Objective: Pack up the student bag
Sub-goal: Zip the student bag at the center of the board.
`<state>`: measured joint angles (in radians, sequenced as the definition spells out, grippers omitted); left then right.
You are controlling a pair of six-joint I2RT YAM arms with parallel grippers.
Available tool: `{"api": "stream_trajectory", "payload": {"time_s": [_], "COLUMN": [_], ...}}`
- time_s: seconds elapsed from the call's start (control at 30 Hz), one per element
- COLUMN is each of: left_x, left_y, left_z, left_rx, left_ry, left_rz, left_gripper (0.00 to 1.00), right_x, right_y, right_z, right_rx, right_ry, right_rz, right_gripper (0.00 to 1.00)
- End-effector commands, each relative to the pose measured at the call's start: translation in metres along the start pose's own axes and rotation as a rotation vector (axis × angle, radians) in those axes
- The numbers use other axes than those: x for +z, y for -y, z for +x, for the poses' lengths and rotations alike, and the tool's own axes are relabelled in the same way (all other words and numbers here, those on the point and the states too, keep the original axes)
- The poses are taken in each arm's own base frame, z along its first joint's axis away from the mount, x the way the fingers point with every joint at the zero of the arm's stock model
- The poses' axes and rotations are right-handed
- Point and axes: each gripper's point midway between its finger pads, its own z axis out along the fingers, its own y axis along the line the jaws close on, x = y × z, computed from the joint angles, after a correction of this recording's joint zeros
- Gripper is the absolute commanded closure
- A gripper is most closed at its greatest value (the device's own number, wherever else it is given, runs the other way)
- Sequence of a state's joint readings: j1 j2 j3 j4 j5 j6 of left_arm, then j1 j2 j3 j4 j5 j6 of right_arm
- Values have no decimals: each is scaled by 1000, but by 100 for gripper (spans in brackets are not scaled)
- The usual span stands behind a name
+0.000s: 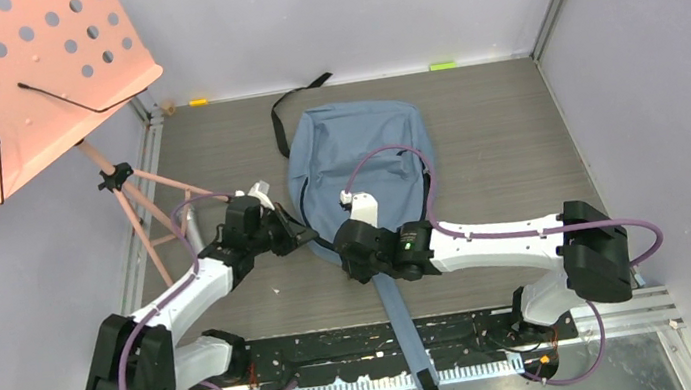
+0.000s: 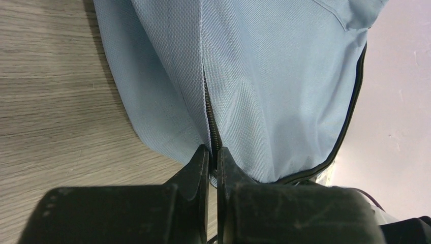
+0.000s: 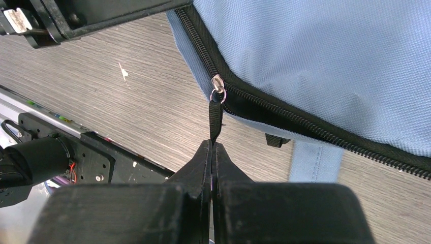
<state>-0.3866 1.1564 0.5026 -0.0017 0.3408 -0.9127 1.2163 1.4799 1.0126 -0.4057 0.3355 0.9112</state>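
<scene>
Salmon-pink perforated music stand (image 1: 5, 89), upper left of frame, on pink tripod legs (image 1: 138, 217) standing at the left edge of a grey wood-grain table (image 1: 498, 155); small yellow marker (image 1: 198, 101) and green marker (image 1: 442, 65) along the far edge.

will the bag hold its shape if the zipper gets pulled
Probably floppy: the student bag lies flat and creased. It likely drags with the zipper pull unless the left gripper anchors its fabric. The woven cloth looks grippy.
</scene>
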Motion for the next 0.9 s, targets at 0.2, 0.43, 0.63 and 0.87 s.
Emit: {"api": "stream_trajectory", "payload": {"time_s": [0.2, 0.43, 0.63, 0.87], "left_x": [-4, -11, -3, 31], "left_y": [3, -12, -15, -7], "left_z": [-28, -67, -117, -175], "left_rx": [56, 128, 166, 248], "left_ry": [32, 58, 108, 134], "left_rz": [2, -73, -115, -115], "left_gripper": [100, 100, 100, 100], "right_x": [-14, -19, -20, -20], "right_y": [-1, 11, 20, 27], "right_z": [-12, -13, -11, -7], "right_rx": [13, 27, 32, 33], "right_ry": [40, 59, 65, 59], "right_rz": [11, 40, 65, 84], "right_gripper": [99, 100, 100, 100]}}
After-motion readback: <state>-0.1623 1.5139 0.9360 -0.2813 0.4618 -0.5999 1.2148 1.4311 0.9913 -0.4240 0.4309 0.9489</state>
